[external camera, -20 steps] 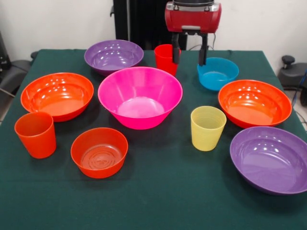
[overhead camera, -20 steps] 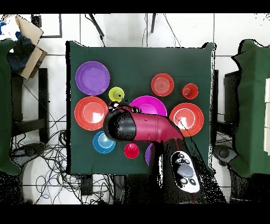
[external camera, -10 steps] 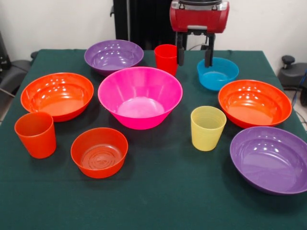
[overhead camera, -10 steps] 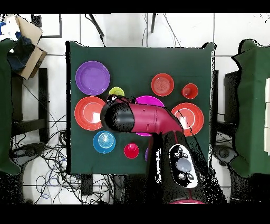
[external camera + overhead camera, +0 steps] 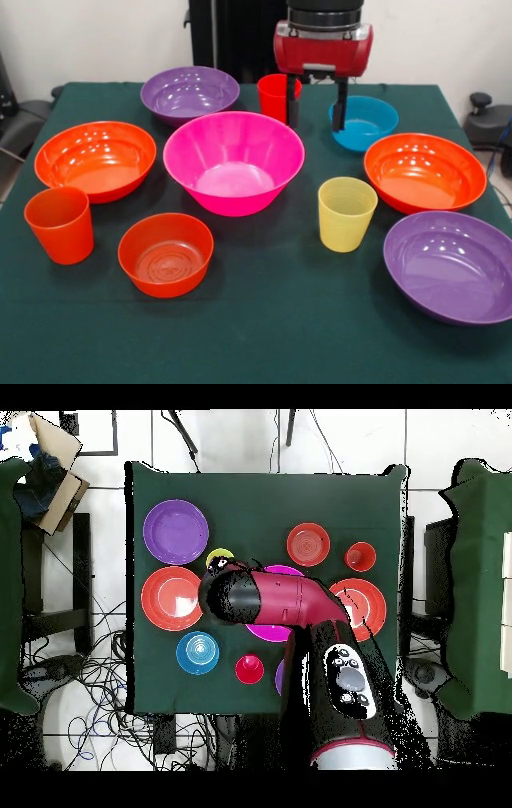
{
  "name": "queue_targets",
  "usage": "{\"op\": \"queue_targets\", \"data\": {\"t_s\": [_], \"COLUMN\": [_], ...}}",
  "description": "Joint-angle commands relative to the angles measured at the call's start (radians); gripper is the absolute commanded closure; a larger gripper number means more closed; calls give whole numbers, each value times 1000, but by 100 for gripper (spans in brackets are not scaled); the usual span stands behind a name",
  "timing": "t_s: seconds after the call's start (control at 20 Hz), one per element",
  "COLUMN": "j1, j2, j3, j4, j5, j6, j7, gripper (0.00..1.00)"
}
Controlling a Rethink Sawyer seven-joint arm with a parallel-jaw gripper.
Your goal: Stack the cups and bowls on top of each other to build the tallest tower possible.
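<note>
On the green table [image 5: 264,320] nothing is stacked yet: the big pink bowl [image 5: 234,162] sits empty in the middle, with the other bowls and cups spread singly around it.

Risks, as judged from this layout:
- The gripper [image 5: 315,112] hangs high above the table, near the yellow cup. The fingers are well above the cup; a descent here could clip the cup and tip it.
- Cups are light and ribbed; an off-centre pinch would likely skid them rather than lift.
- Bowls are glossy and wide, so a rim grip could slip or swing the bowl.
- The yellow cup [image 5: 346,213] stands near the front, close to the pink bowl; a low sweep could knock it.

Arm pose: the red wrist housing [image 5: 322,46] points straight down, fingers vertical. Jaws stand wide apart and hold nothing. In the overhead view the arm [image 5: 275,600] reaches across the pink bowl, covering most of it, toward the yellow cup's side.
</note>
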Motion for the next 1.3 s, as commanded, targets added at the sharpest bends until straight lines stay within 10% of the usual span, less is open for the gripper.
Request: {"op": "queue_targets", "data": {"t_s": [0.05, 1.3], "j1": [24, 71], "j2": [84, 279], "j3": [4, -56], "j4": [-48, -108], "j5": [-27, -44], "j6": [-15, -172], "j7": [88, 76], "gripper": [0, 0]}}
